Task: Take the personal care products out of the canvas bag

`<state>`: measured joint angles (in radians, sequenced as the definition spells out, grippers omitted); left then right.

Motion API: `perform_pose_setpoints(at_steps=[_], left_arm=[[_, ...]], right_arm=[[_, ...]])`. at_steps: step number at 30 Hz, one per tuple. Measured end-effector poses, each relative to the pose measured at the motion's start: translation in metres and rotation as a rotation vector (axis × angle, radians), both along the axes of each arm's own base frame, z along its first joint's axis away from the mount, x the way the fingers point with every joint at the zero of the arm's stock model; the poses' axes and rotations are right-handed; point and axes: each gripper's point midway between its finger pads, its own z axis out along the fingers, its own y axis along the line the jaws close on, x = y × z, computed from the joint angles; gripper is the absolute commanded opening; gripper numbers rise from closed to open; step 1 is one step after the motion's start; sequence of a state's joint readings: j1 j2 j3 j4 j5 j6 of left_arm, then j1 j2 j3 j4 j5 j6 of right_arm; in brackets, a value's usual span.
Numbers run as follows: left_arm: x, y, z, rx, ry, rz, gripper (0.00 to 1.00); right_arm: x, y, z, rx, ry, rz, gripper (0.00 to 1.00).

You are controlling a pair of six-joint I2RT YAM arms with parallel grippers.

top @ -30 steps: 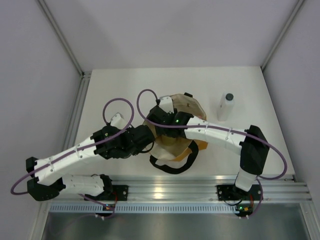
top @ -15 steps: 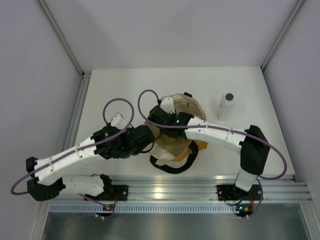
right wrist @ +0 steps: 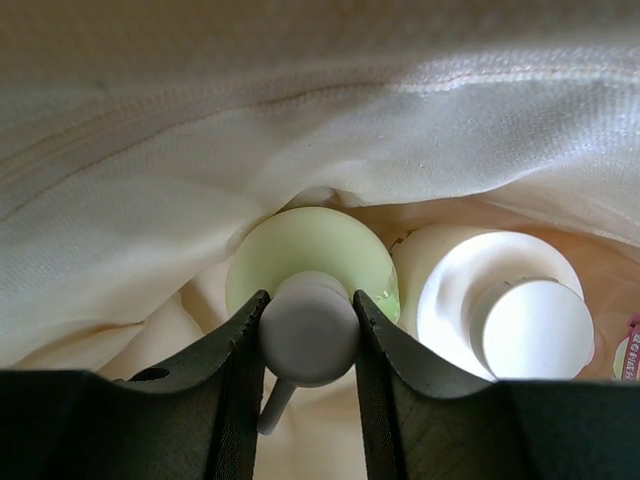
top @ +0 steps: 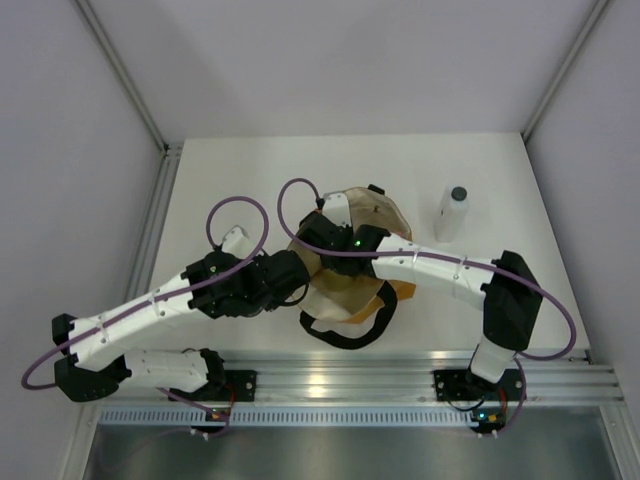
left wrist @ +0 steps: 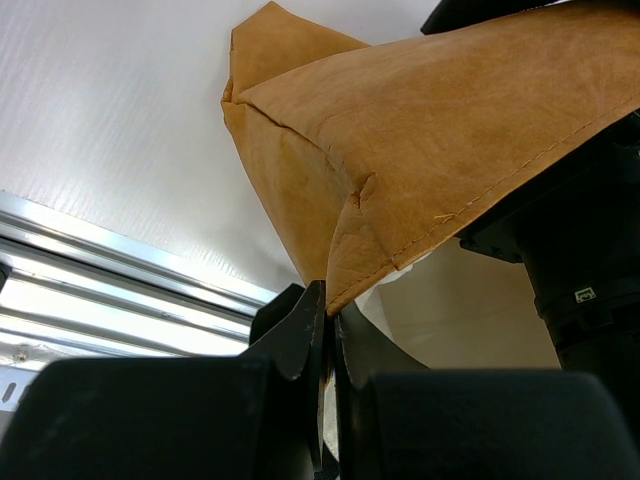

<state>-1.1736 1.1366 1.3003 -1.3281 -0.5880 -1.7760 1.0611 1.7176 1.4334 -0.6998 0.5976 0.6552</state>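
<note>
Yellow-green bottle [right wrist: 310,245] in right gripper [right wrist: 310,300]

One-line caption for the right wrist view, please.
Inside the canvas bag, the right gripper clamps the yellow-green bottle by its white cap; a pale bottle stands beside it.

The canvas bag [left wrist: 430,130] looked matt and faintly creased outside, its lining [right wrist: 300,130] a woven cream cloth. The yellow-green bottle [right wrist: 310,245] was smooth plastic. The white surface [left wrist: 100,120] appeared finely ribbed, the rail [left wrist: 90,275] shiny metal.
</note>
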Motion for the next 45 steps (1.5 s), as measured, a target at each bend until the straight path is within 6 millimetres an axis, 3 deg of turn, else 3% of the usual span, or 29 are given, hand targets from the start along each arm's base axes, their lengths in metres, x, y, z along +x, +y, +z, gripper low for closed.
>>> perform_pose_setpoints(at_steps=[24, 37, 45], left_arm=[[0.0, 0.0, -0.001, 0.015, -0.003, -0.018, 0.0], [0.001, -0.002, -0.004, 0.028, 0.003, -0.019, 0.0], [0.001, -0.002, -0.004, 0.028, 0.003, -0.019, 0.0]], right_arm=[[-0.004, 0.002, 0.011, -0.052, -0.001, 0.158, 0.0], [-0.008, -0.002, 0.066, 0.012, -0.078, 0.221, 0.0], [-0.015, 0.006, 0.108, 0.058, -0.116, 0.335, 0.0]])
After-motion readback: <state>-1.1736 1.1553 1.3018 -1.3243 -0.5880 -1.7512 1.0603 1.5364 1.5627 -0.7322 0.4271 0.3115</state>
